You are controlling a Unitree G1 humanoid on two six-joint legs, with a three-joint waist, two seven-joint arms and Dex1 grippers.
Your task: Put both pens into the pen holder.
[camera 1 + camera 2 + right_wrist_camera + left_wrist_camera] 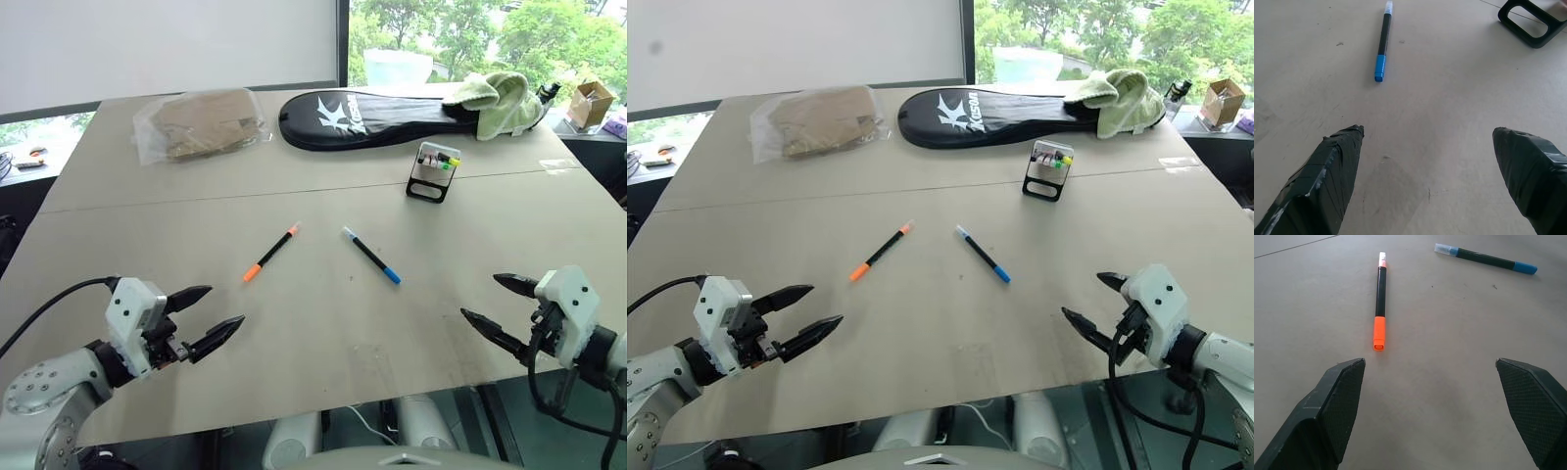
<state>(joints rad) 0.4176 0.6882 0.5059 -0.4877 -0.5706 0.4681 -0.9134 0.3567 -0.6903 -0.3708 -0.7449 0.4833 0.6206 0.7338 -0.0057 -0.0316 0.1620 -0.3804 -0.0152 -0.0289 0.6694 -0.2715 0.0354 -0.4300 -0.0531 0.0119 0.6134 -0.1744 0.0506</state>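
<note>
Two pens lie flat in the middle of the grey table. The orange-capped pen (271, 253) is on the left and the blue-ended pen (371, 255) on the right, angled towards each other at their far ends. The pen holder (433, 170) stands upright beyond them to the right, with coloured marker caps showing. My left gripper (217, 311) hovers open near the front left edge, nothing between its fingers, short of the orange pen (1380, 301). My right gripper (488, 300) is open and empty at the front right, short of the blue pen (1382, 41).
A long black racket bag (377, 117) lies along the far edge with a green cloth (500, 102) on its right end. A clear plastic bag of brown material (201, 123) sits at the far left. The table's front edge runs just beneath both grippers.
</note>
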